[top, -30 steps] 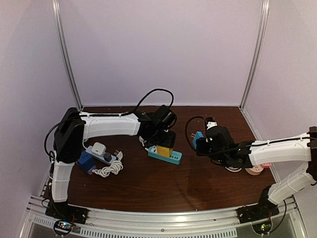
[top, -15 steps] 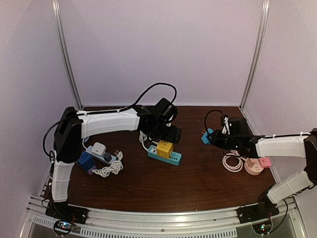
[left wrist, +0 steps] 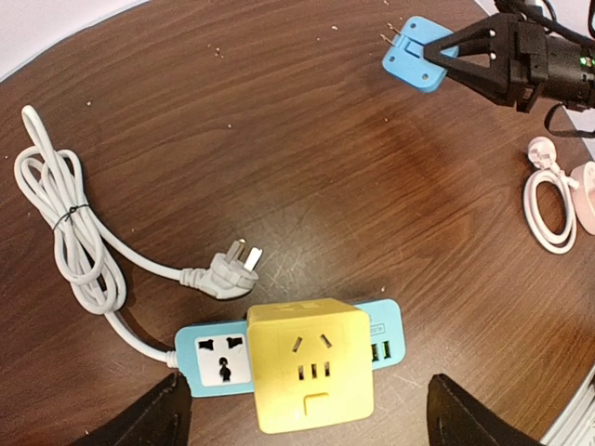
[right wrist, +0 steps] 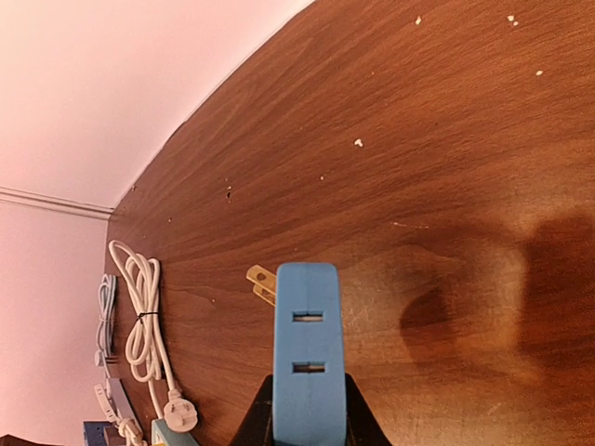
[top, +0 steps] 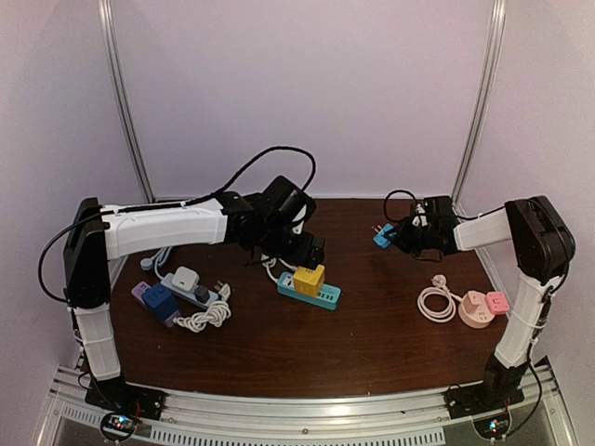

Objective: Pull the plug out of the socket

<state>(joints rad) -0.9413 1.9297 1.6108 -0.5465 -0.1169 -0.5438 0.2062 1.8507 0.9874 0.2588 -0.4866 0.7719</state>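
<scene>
Right tool (right wrist: 308,409) is the one with the goods: clenched on the blue plug (right wrist: 308,334), more on that once we get back there. Starting at the near edge, there's a wide bare patch of tabletop (top: 307,358) in the middle. Near left sits a white power strip (top: 191,286). Near right there's a pink socket (top: 480,309) with a white cable coil (top: 435,303) just left of it. Mid-table, a teal strip (top: 323,296) carries a yellow cube adapter (top: 310,279), and the left tool (left wrist: 311,416) hangs over it with fingers spread wide, gripping nothing. Farther back on the right, the blue plug is out of any socket, brass prongs bare and pointing left, apparently held well above the wood judging by its shadow.

So the pull itself looks done, and what's left is probably parking the plug. Doing that well means keeping the squeeze on until it rests flat, then letting go, not dropping it. Best landing room looks like the bare wood left of the plug, between it and the teal strip. Going nearer risks the coil and pink socket. The right edge, the corner post (top: 476,102) and the back wall (top: 307,102) sit close around that arm, so not much swing room there.
</scene>
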